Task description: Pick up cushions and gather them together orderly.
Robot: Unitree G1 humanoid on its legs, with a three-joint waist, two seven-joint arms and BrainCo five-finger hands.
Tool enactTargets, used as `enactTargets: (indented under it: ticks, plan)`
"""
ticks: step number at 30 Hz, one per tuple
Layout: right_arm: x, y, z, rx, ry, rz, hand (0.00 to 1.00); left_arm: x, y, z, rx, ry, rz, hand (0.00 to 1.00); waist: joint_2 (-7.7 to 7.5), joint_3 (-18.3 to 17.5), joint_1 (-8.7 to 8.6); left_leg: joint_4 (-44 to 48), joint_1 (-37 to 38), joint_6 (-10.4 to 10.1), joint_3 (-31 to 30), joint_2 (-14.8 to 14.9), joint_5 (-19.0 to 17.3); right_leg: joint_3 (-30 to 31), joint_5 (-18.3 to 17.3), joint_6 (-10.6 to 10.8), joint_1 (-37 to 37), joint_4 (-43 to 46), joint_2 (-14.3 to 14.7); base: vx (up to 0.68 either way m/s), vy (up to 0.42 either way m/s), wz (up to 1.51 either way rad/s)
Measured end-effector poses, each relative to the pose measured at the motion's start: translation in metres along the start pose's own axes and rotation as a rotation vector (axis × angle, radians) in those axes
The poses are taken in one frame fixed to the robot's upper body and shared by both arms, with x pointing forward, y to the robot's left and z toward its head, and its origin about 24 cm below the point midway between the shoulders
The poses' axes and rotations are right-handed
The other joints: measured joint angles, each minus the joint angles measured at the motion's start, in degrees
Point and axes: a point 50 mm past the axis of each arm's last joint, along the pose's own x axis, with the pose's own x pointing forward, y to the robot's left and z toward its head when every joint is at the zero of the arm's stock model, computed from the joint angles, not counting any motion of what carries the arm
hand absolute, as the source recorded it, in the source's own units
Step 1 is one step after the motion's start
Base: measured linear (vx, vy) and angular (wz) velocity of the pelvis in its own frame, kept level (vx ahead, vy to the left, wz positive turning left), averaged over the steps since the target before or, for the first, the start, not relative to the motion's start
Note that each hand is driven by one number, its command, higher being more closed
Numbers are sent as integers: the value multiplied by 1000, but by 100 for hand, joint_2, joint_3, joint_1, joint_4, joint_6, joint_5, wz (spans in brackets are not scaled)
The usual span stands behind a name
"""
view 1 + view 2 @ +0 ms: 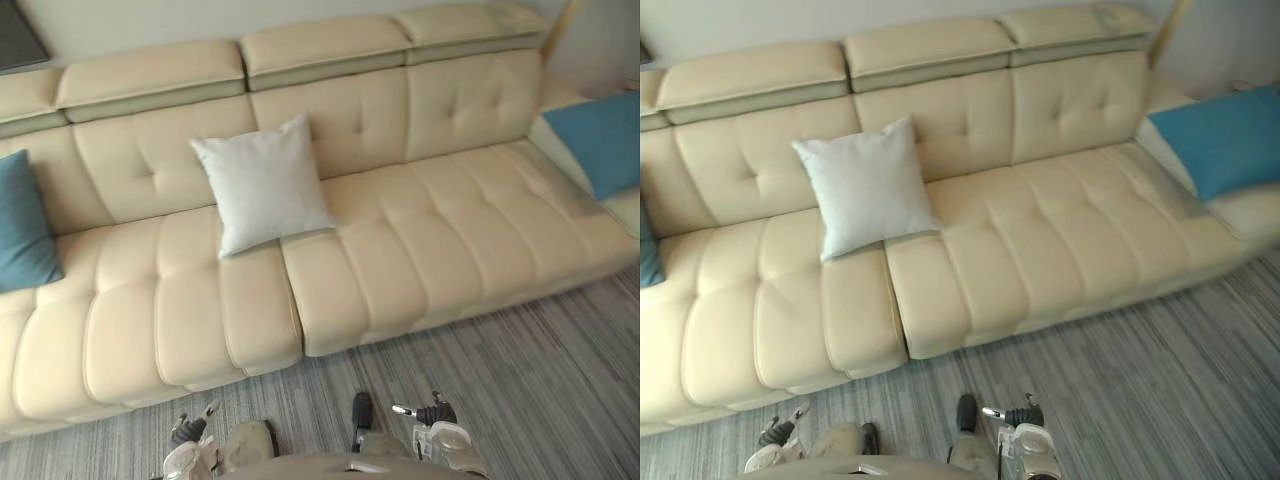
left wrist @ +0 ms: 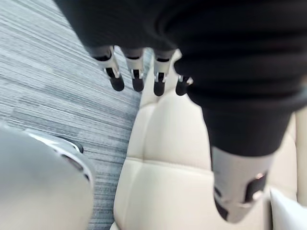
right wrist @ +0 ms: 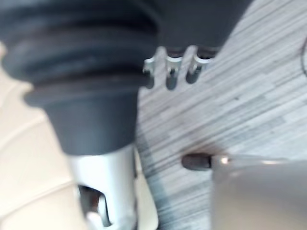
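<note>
- Left eye view: a cream sofa runs across the scene, standing on a grey striped carpet.
- The white cushion stands upright near the middle of the sofa. It leans back against the backrest, and its lower edge rests on the seat beside the seam between two seat sections.
- The left blue cushion sits at the sofa's left end, propped against the backrest, well apart from the white one.
- The right blue cushion lies at the sofa's far right end, also well apart from the white cushion. None of the three cushions touches another.
- Left wrist view: the left robot hand hangs low with its fingers straight and relaxed, thumb apart, and holds nothing. Past them are the carpet and the front edge of the sofa seat.
- Right wrist view: the right robot hand also hangs empty, fingers loose and uncurled. It is over the carpet, just beside the sofa's front edge.
</note>
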Motion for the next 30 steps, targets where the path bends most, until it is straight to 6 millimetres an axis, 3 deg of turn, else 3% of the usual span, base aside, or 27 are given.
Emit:
enactTargets:
  ticks: [1,2,4,7,8,9,11,12,15,16,18,20,21,22,23,24,27,28,30]
  plan:
    - [0,0,1,22,1,-5,0,0,-2,-1,26,0,-15,0,-46,-15,-94,-72,42,-5,5,-19,1,55,-5,-53,-108,393,39,65,42,-48]
    - [-1,1,-3,23,10,-2,0,0,0,3,54,-16,-18,0,-186,-61,-124,-145,93,-10,-6,-142,-1,94,-115,-57,-98,580,67,107,-25,-49]
    - [-3,2,-7,27,19,0,0,2,-3,8,82,-31,-31,0,-287,-128,-80,-107,122,-5,-85,-245,-3,366,-195,8,-271,585,185,31,-33,-95]
    - [-4,11,-2,41,-1,21,0,3,-5,8,108,-23,-34,0,-271,-114,-82,-116,220,16,173,-217,-9,870,-99,-121,-459,547,439,-17,-5,-131]
    - [-4,15,3,31,-12,34,0,3,-6,10,119,-26,-39,0,-251,-100,-96,-284,304,244,635,-106,173,612,-113,-294,-494,321,462,6,-6,-175]
    - [-3,17,6,28,-20,39,0,3,-9,10,127,-27,-48,0,-138,-58,-126,-408,379,288,936,27,235,207,-205,-470,-552,305,416,8,-20,-204]
    - [0,21,13,24,-26,49,0,4,-12,16,149,-47,-61,0,-93,-31,-129,-587,609,235,1507,234,289,-1059,-394,-659,-826,855,215,145,-59,-176]
    - [0,19,7,17,-1,44,0,6,-6,20,174,-56,-53,0,-165,-53,-183,-612,871,182,1917,209,282,-2583,-589,-882,-675,1262,-131,217,-66,-157]
    - [4,11,10,13,2,28,0,7,-11,26,194,-75,-70,0,-45,-8,-256,-828,1165,131,1920,208,294,-2974,-656,-882,-663,1330,0,221,-150,-133]
    - [6,7,14,17,-6,19,0,7,-16,27,207,-79,-90,0,91,73,-279,-913,1314,102,1939,207,274,-2736,-738,-830,-677,1376,111,158,-125,-102]
    - [8,-1,18,9,-17,2,0,7,-21,25,235,-72,-112,0,181,123,-289,-750,1393,71,2031,261,255,-2462,-948,-734,-736,1510,215,117,-27,-84]
    - [8,-2,17,11,-12,-1,0,6,-19,17,248,-42,-115,0,195,157,-313,960,1070,60,1912,781,249,-2144,-1248,-729,-594,1696,390,216,-72,-82]
    - [8,-1,16,14,-11,0,0,5,-19,15,247,-36,-116,0,232,191,-309,1475,914,149,1795,948,328,-2088,-1290,-745,-499,1696,476,221,-51,-80]
    - [8,-2,16,17,-14,-4,0,3,-19,9,243,-21,-118,0,253,289,-265,2795,473,296,1340,1291,231,-1886,-1477,-881,-314,1796,655,180,-9,-66]
    - [8,-2,17,22,-15,-5,0,3,-19,8,241,-18,-118,0,276,316,-257,3098,345,323,1188,1311,152,-1817,-1545,-928,-260,1846,687,252,18,-82]
    - [7,0,17,34,-16,-6,0,3,-21,15,232,-48,-128,0,236,404,-233,3535,-7,242,803,1191,-38,-1644,-1656,-1010,-74,1938,735,209,16,-62]
    - [4,8,17,67,-25,8,0,2,-27,25,236,-98,-150,0,126,480,-60,3275,-612,213,387,720,-216,-1203,-1807,-983,148,1939,762,227,54,-83]
    - [3,11,18,75,-25,16,0,1,-30,28,233,-120,-161,0,134,484,-12,2725,-908,213,227,442,-215,-951,-1820,-968,266,1841,775,274,128,-88]
    - [3,12,20,82,-34,15,0,-1,-34,30,227,-133,-171,0,132,486,43,1810,-1165,181,55,165,-168,-631,-1833,-948,394,1728,775,288,146,-96]
